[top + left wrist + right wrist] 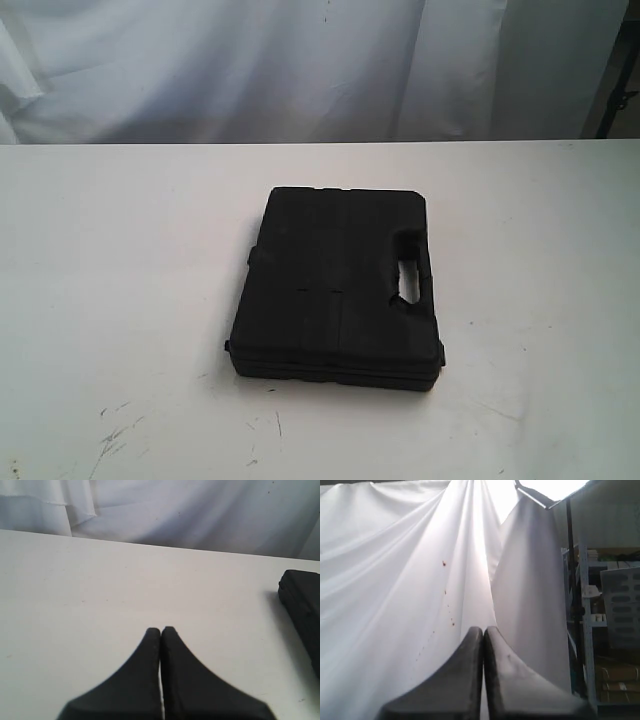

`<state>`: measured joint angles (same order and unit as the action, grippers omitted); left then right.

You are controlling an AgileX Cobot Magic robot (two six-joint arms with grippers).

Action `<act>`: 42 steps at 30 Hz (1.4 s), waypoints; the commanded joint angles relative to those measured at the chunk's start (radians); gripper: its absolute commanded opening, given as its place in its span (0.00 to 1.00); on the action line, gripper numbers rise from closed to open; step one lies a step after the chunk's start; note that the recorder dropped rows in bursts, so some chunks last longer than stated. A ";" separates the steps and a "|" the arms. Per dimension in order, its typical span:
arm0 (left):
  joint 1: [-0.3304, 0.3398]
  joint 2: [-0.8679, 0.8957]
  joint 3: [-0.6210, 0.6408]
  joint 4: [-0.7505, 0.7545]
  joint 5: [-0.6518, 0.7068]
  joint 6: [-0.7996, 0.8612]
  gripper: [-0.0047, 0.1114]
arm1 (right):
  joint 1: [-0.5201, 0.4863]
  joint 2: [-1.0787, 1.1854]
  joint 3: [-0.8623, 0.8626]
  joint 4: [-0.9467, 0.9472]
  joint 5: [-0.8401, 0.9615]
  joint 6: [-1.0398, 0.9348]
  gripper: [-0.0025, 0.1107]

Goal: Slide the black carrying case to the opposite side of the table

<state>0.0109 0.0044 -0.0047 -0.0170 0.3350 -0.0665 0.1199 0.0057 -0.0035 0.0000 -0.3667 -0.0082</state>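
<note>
On the table (120,250) lies one black case (335,285).

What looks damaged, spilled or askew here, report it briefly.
Nothing serious. The black carrying case lies flat and closed on the table. Only dark scuff marks on the tabletop's near edge and small reddish specks on the white backdrop sheet stand out.

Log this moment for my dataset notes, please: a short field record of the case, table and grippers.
black carrying case: closed, flat, mid-table, handle toward the right arm's side
table: white, dark scuffs in the foreground
left gripper: shut, empty, apart from the case
right gripper: shut, empty, facing the white curtain
</note>
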 commanded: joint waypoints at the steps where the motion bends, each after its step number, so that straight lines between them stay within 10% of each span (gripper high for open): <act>1: 0.002 -0.004 0.005 0.002 -0.013 -0.001 0.04 | -0.003 -0.006 -0.040 -0.010 -0.023 0.036 0.02; 28: 0.002 -0.004 0.005 0.002 -0.013 -0.001 0.04 | 0.002 0.688 -0.564 0.236 1.135 0.061 0.02; 42: 0.002 -0.004 0.005 0.002 -0.013 -0.001 0.04 | 0.002 0.764 -0.584 0.425 1.053 -0.099 0.02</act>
<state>0.0109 0.0044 -0.0047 -0.0170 0.3350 -0.0665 0.1199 0.7386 -0.5624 0.3743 0.7088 -0.0595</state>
